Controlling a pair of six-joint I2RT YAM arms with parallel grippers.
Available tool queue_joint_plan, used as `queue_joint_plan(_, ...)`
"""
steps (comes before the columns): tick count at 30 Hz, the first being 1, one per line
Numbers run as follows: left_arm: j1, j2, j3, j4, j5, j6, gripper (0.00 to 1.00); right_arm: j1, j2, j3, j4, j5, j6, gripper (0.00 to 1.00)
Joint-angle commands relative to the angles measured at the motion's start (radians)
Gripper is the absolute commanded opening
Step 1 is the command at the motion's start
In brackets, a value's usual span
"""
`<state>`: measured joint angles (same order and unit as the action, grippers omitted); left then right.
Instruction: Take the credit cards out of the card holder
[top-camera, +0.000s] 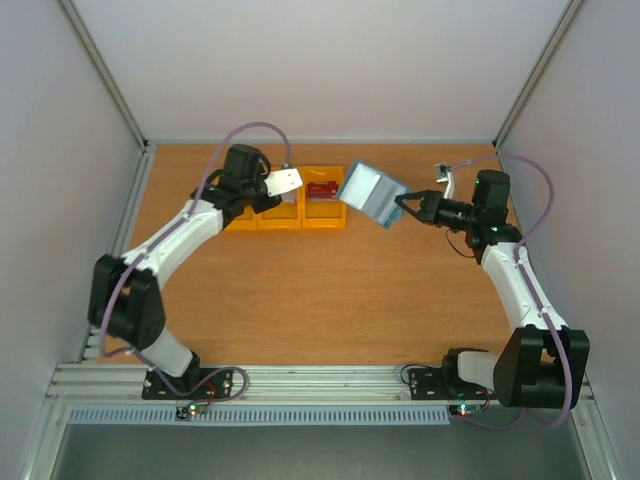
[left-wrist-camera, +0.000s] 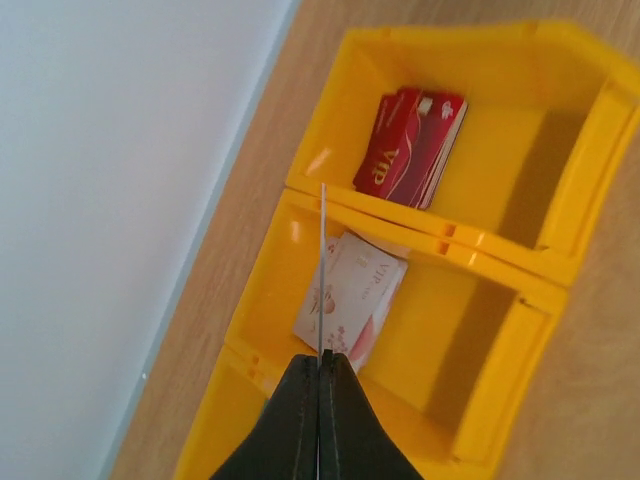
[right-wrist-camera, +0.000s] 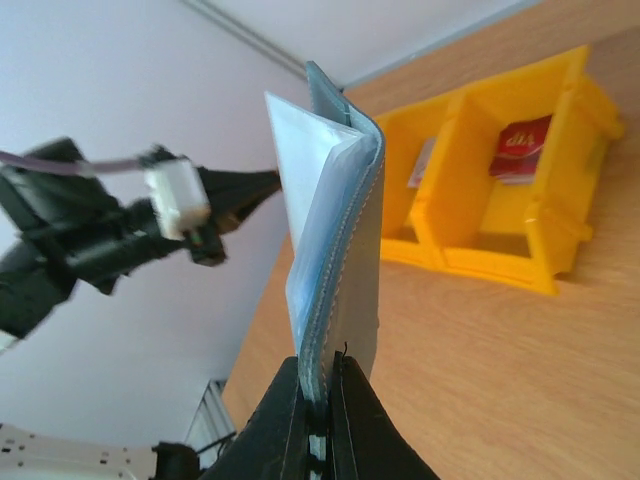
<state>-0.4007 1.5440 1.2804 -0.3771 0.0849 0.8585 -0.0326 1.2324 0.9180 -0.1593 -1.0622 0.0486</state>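
Note:
My left gripper (top-camera: 268, 186) is shut on a whitish credit card (top-camera: 288, 180) and holds it above the yellow bins. In the left wrist view the gripper (left-wrist-camera: 322, 358) pinches this card, seen edge-on as a thin line (left-wrist-camera: 323, 265). My right gripper (top-camera: 401, 203) is shut on the teal-blue card holder (top-camera: 370, 192) and holds it in the air, right of the bins. In the right wrist view the gripper (right-wrist-camera: 322, 370) clamps the holder's lower edge (right-wrist-camera: 335, 230); it stands upright, slightly spread, pale blue inside. Any cards inside it are hidden.
A row of yellow bins (top-camera: 262, 221) stands at the back of the wooden table. One bin holds red cards (left-wrist-camera: 410, 150), the one beside it a whitish flowered card (left-wrist-camera: 352, 295). The red cards also show in the right wrist view (right-wrist-camera: 520, 150). White walls enclose the table.

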Motion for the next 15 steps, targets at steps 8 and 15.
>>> queue_joint_plan(8,0.014,0.35,0.086,0.336,-0.034,0.412,0.0,-0.052,-0.044,0.063,-0.047,-0.046,-0.032,0.01)
queue_joint_plan(15,0.021,0.387,0.111,0.301,-0.137,0.374,0.0,-0.059,-0.031,0.079,-0.036,-0.074,-0.032,0.01)
